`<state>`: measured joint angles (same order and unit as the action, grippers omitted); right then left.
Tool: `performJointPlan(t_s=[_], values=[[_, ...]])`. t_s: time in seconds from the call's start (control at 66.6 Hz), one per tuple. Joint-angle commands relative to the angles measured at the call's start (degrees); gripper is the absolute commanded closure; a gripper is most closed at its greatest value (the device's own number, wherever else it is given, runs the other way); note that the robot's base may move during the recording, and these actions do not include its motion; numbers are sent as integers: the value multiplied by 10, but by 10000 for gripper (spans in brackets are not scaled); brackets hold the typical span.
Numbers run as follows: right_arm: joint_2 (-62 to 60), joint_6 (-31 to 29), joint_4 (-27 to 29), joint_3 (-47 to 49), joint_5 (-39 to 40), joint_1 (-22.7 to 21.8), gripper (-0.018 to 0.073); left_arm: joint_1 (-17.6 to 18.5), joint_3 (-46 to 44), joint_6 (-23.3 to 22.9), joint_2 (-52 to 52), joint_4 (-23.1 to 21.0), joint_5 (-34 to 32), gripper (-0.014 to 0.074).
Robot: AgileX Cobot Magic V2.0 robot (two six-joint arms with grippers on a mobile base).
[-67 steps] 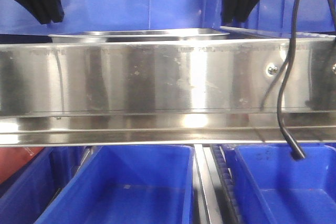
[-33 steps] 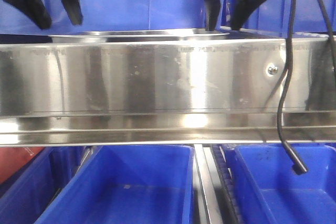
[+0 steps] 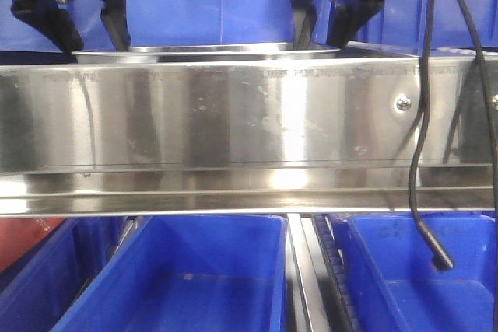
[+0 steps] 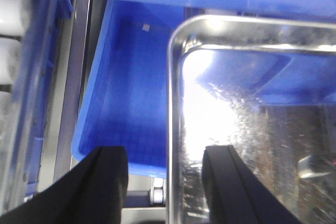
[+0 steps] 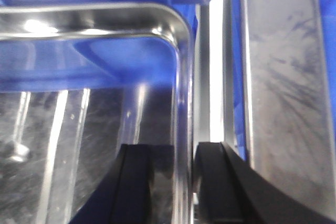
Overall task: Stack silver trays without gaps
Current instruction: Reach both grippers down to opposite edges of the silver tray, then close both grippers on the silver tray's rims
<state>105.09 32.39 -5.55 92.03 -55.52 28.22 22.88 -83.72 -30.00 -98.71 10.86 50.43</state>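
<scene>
A silver tray (image 3: 206, 53) lies behind the shelf rail, and only its thin rim shows in the front view. A second thin steel edge (image 3: 381, 46) shows just to its right. My left gripper (image 3: 95, 43) hangs open over the tray's left end. In the left wrist view its fingers (image 4: 107, 182) straddle the tray's left rim (image 4: 173, 103), well clear on both sides. My right gripper (image 3: 323, 43) is open over the right end. In the right wrist view the tray's right rim (image 5: 184, 93) runs between its fingers (image 5: 139, 182), which stand close to it.
A long steel shelf rail (image 3: 233, 122) with a screw (image 3: 402, 103) spans the front. Blue bins (image 3: 194, 277) (image 3: 420, 270) sit below it and a blue bin (image 4: 126, 87) lies left of the tray. A black cable (image 3: 420, 153) dangles at the right.
Both grippers have come down from the top edge to the tray's two ends, and their fingers now reach rim level. The cable's end has shifted slightly.
</scene>
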Motion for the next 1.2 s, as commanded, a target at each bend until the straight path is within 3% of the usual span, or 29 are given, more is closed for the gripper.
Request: performJointPlan(t_s=[0.0,0.766,1.186], values=[[4,0,-1,4,4,0,432,4,-3,-1,0,-4,-5,340],[6,0,1,4,1,-2,432,4,-3,-1,-24,-15,13,340],[21,0,13,4,-12,-2,432,4,-3,25,-24,-15,13,441]])
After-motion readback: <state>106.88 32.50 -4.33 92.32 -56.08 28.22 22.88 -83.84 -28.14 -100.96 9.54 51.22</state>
